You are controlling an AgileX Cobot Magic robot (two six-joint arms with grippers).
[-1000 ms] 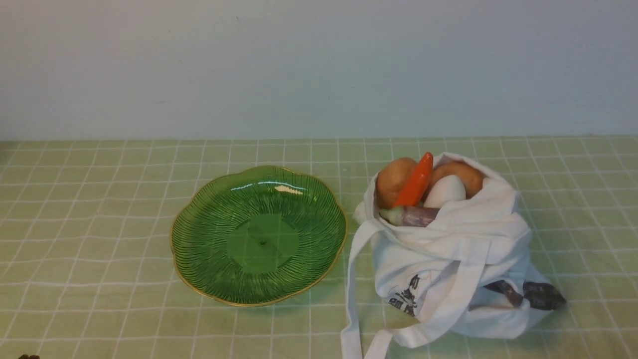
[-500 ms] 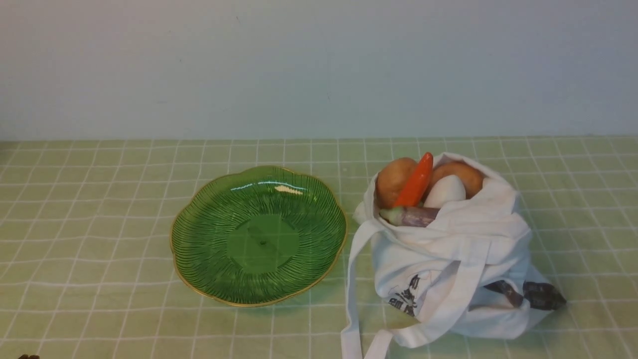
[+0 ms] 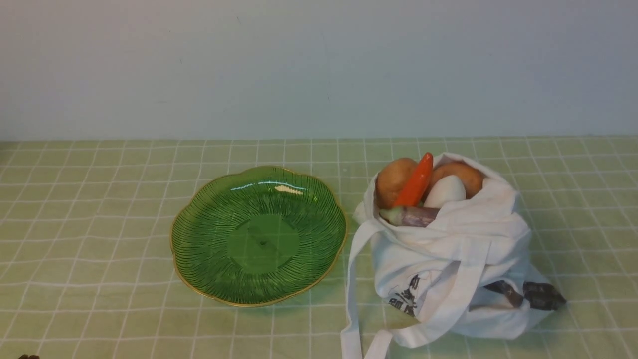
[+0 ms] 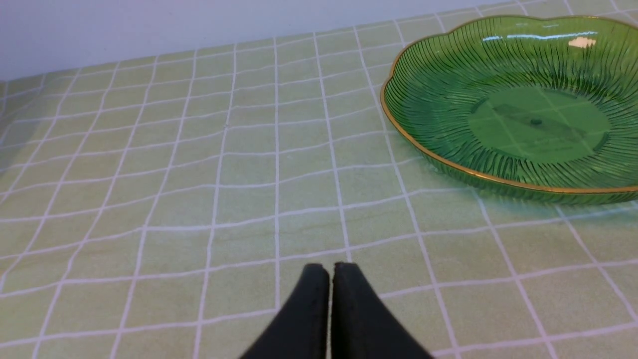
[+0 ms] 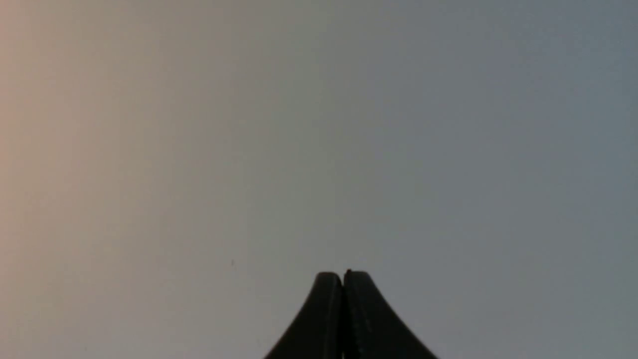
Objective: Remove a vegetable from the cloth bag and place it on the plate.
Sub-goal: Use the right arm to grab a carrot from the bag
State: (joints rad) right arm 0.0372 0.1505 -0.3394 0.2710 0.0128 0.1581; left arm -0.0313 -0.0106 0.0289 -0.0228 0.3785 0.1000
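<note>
The white cloth bag lies at the right of the table, mouth facing away. The orange carrot sticks out of it, tip up; its leaves are hidden. The green glass plate sits left of the bag and holds nothing; it also shows in the left wrist view. My left gripper is shut and empty, low over the tablecloth, away from the plate. My right gripper is shut and empty, facing only a blank grey surface. Only a dark speck of the left gripper shows in the front view.
Two brown potatoes, a white egg-shaped thing and a pale purple eggplant fill the bag's mouth beside the carrot. The bag's long straps trail toward the table's front edge. A green checked cloth covers the table.
</note>
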